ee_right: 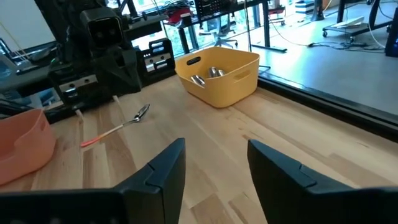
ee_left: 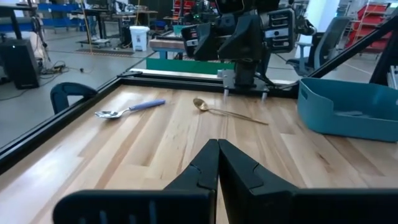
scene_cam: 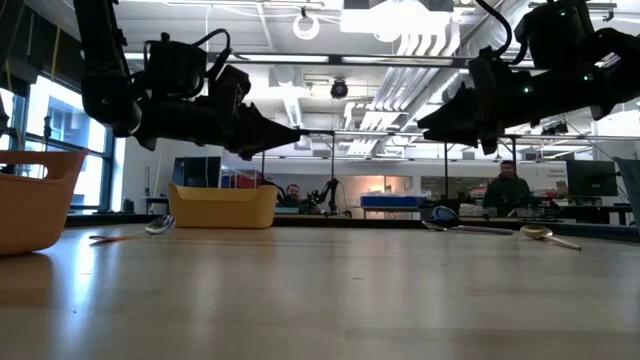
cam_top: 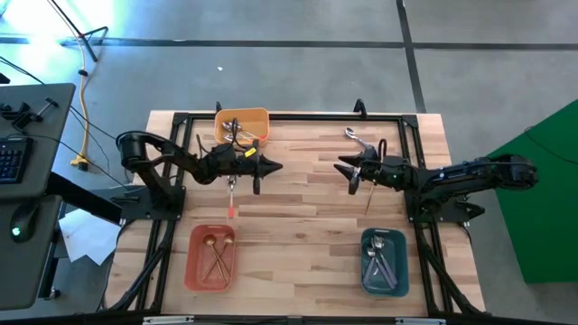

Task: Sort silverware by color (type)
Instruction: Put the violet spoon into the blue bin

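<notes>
Overhead, the left end effector point(cam_top: 274, 166) hovers pinched shut and empty; the right end effector point(cam_top: 343, 168) hangs partly open, holding nothing. Gold spoons fill the red bin point(cam_top: 211, 257), silver ones the teal bin point(cam_top: 384, 263). At wrist level, a red-handled spoon point(ee_right: 116, 129) lies on the table point(ee_right: 205, 143) near the orange bin point(ee_right: 219, 76).

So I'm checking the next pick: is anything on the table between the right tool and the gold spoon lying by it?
Nothing visible. The right tool hangs open above the bare table, and the gold spoon lies right beside it, with only wood around.
</notes>
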Robot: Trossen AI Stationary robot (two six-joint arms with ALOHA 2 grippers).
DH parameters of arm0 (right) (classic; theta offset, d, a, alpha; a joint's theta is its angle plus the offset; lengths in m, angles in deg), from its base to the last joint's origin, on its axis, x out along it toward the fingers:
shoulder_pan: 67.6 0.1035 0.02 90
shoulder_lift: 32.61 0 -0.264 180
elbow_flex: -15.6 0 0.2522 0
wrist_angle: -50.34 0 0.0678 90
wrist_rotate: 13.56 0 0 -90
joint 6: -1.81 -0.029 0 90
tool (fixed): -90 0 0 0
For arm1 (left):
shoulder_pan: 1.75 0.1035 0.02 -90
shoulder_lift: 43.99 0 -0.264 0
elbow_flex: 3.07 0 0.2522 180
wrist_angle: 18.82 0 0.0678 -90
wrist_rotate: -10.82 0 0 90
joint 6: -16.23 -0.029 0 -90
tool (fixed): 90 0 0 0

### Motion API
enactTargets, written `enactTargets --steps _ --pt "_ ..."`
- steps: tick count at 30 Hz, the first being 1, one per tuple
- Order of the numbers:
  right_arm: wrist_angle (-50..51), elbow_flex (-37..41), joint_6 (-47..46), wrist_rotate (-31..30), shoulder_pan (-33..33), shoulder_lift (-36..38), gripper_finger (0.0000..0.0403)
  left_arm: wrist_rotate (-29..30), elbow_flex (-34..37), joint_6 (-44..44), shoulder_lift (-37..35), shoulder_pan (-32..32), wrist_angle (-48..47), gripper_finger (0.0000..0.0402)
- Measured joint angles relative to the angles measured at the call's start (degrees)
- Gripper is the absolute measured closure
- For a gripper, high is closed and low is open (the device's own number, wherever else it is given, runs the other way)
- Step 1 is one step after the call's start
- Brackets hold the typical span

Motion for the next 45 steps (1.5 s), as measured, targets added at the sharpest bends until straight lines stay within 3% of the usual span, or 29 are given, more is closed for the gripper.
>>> enactTargets --steps 13,19,32,36,40,45 --pt "-0.4 0.0 2.6 0.5 -1.0 0.0 0.0245 -0.2 0.0 -2.1 0.0 -0.2 -0.6 0.0401" --pt "-0.3 0.0 5.5 0.2 -0.7 0.0 0.0245 -4.8 0.0 -1.1 -0.7 0.3 -1.5 0.0401" --pt "3.4 0.0 2.2 0.3 -0.2 0.0 0.0245 -0.9 0.0 -9.5 -13.2 0.2 -22.3 0.0401" --pt "4.5 -0.3 1.9 -0.6 1.1 0.0 0.0248 0.1 2.2 -11.2 -16.3 0.2 -23.6 0.0401" --pt "17.1 -5.6 1.7 -0.7 2.2 0.0 0.0282 1.7 6.0 -11.6 -18.6 0.2 -22.4 0.0401" --pt "33.8 -14.3 2.8 -2.1 2.9 0.0 0.0368 3.9 10.4 -10.8 -19.5 0.2 -16.1 0.0401"
